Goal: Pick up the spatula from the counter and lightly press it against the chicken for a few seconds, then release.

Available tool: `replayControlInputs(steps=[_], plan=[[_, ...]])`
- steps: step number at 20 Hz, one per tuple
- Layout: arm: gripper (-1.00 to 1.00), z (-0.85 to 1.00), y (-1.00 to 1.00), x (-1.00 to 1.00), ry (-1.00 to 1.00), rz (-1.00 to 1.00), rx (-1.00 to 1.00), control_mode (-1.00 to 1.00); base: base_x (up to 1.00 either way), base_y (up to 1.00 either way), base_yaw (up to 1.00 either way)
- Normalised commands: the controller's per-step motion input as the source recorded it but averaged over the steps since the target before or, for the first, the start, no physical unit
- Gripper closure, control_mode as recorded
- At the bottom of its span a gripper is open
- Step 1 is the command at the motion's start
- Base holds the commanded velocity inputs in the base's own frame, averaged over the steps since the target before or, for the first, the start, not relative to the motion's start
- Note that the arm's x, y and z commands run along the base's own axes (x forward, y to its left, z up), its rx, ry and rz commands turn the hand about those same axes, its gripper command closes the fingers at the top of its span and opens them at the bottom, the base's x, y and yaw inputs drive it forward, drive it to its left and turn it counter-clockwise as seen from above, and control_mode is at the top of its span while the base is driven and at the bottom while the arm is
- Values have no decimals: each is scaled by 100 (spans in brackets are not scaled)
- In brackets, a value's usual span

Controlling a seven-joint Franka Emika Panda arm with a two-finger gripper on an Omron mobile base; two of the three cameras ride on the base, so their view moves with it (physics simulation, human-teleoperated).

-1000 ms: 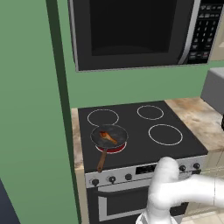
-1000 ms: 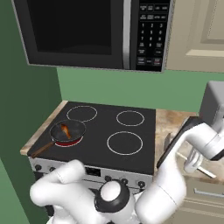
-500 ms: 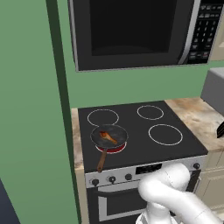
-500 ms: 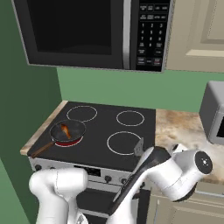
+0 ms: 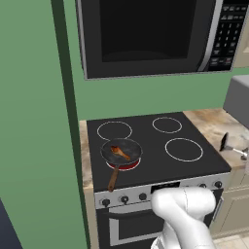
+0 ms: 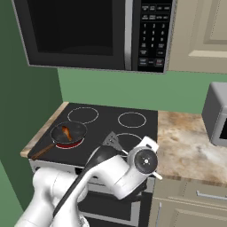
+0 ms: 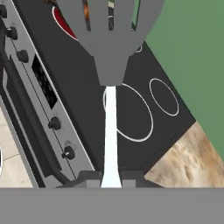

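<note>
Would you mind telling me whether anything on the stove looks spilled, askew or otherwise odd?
Nothing stands out: the pan sits flat on its burner with the chicken inside, and the gripper holds the spatula straight.

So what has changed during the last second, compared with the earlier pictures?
The arm swung from the counter on the right toward the stove, carrying the spatula in its shut jaws; the blade now points toward the pan. Nothing was newly taken or let go. The pan, the chicken in it and the base stayed where they were.
</note>
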Motion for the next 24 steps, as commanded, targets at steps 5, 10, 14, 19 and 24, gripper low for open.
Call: replayControlInputs(steps=[5, 10, 14, 19, 24], plan=[[100, 44, 30, 0, 12, 1, -15, -100, 0, 0, 0], [100, 27, 28, 10, 32, 5, -20, -100, 0, 0, 0], [100, 14, 23, 9, 29, 9, -13, -100, 0, 0, 0], [100, 1, 38, 0, 2, 0, -9, -100, 0, 0, 0], [100, 3, 36, 0, 0, 0, -11, -100, 0, 0, 0]])
